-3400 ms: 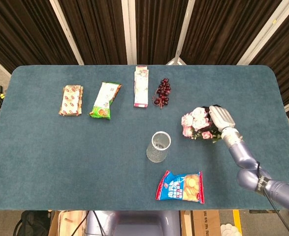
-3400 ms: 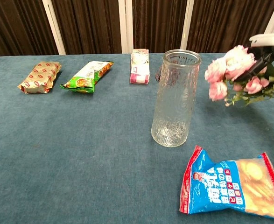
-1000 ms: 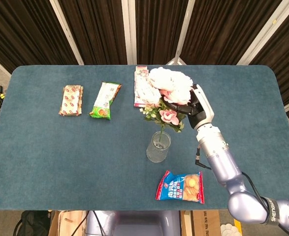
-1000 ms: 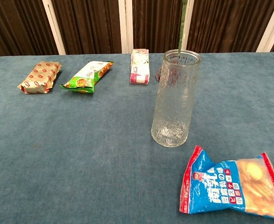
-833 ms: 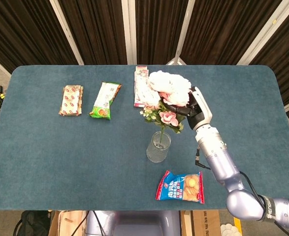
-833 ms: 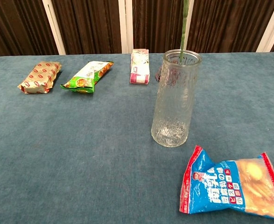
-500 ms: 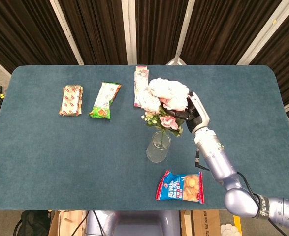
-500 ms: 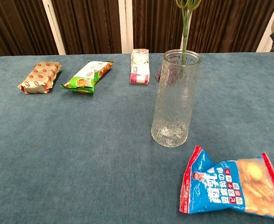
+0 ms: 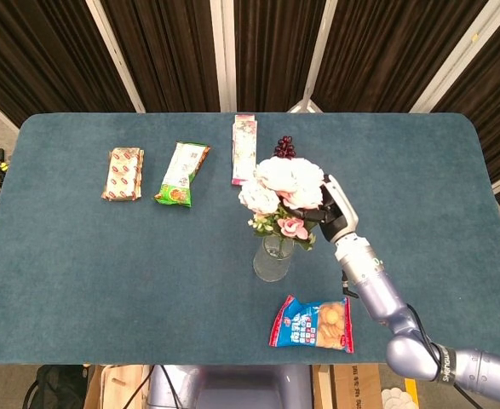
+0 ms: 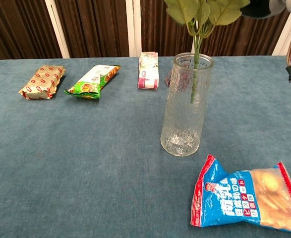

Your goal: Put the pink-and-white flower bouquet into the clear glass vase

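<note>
Since a moment ago the pink-and-white flower bouquet (image 9: pixel 285 194) has sunk lower, and in the head view the right hand (image 9: pixel 333 211) grips it beside the blooms, directly over the clear glass vase (image 9: pixel 272 258) near the table (image 9: pixel 79 247) middle. In the chest view the stems (image 10: pixel 194 74) reach partway down inside the vase, leaves above its rim; the blue chip bag (image 10: pixel 247 195) shows large, bold print, lying just beside the vase toward the near edge.
</note>
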Action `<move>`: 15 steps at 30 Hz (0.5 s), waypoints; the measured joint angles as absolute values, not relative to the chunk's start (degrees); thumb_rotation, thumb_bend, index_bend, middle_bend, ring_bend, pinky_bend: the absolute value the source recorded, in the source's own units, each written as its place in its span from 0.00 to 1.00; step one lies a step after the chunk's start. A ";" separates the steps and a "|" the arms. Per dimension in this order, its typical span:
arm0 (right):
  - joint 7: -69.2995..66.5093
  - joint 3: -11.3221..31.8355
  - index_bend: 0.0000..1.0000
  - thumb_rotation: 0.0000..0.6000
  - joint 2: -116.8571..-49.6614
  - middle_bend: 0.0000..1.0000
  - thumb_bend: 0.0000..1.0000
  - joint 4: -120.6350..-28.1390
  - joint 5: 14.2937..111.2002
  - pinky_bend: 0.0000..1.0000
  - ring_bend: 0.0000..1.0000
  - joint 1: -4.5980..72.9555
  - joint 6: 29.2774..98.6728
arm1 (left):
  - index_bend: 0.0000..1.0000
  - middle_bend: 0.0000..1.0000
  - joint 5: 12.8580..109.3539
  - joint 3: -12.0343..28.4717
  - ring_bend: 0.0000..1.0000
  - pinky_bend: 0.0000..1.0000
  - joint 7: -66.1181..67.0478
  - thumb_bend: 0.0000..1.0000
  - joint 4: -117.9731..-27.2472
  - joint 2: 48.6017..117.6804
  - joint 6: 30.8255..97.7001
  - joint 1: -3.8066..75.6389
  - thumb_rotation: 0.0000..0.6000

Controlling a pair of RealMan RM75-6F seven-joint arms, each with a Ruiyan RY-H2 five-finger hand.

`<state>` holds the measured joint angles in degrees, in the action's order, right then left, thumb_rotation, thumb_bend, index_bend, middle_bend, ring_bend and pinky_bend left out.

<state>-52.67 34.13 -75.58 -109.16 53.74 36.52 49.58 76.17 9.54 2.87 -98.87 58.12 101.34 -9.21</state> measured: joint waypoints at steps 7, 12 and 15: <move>-53.86 32.13 0.55 1.00 -78.34 0.47 0.29 -105.82 56.44 0.14 0.52 36.21 48.65 | 0.16 0.00 76.19 9.52 0.00 0.03 3.22 0.20 -98.95 58.22 101.38 -9.17 1.00; -54.28 31.33 0.51 1.00 -79.83 0.46 0.29 -104.16 57.66 0.14 0.46 36.28 48.20 | 0.16 0.00 76.05 9.59 0.00 0.03 3.37 0.20 -98.97 58.24 101.29 -9.10 1.00; -54.34 30.84 0.36 1.00 -80.03 0.35 0.25 -103.93 58.53 0.09 0.33 36.38 47.36 | 0.16 0.00 76.07 9.55 0.00 0.03 3.43 0.20 -98.98 58.25 101.24 -9.07 1.00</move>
<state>-54.34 30.84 -80.03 -103.93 58.53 36.38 47.36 76.07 9.55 3.43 -98.98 58.25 101.24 -9.07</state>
